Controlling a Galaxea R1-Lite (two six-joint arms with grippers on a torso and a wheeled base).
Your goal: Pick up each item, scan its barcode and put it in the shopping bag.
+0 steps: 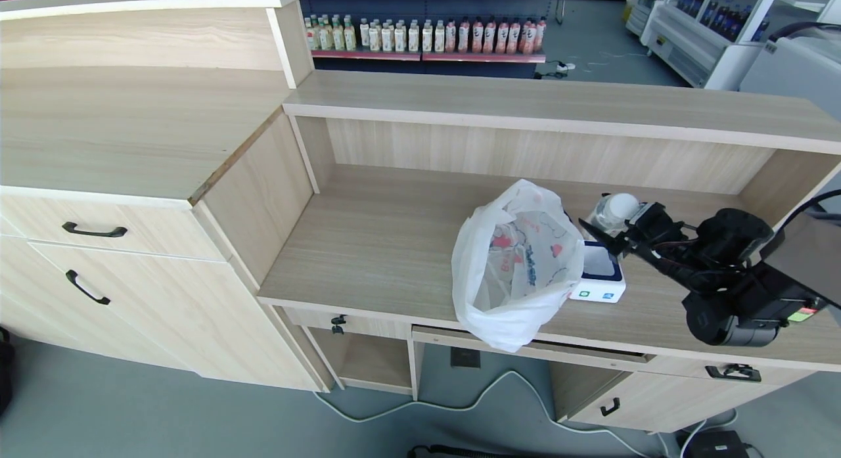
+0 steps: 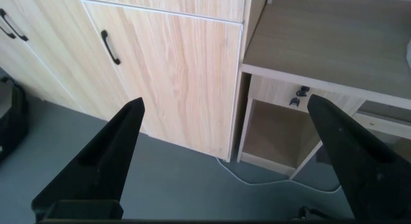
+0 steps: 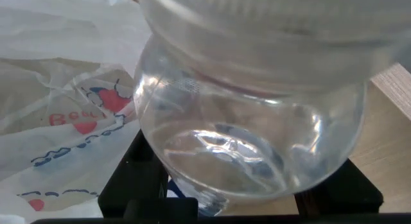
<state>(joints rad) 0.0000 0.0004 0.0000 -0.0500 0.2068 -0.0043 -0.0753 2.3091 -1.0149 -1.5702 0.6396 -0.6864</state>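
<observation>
Head view: my right gripper pinches a clear bottle above the scanner, just right of the shopping bag on the counter. Left wrist view: my left gripper hangs spread wide over the floor. Right wrist view: the bottle sits between my fingers, beside the bag.

Wooden counter, shopping bag, white scanner beside it
</observation>
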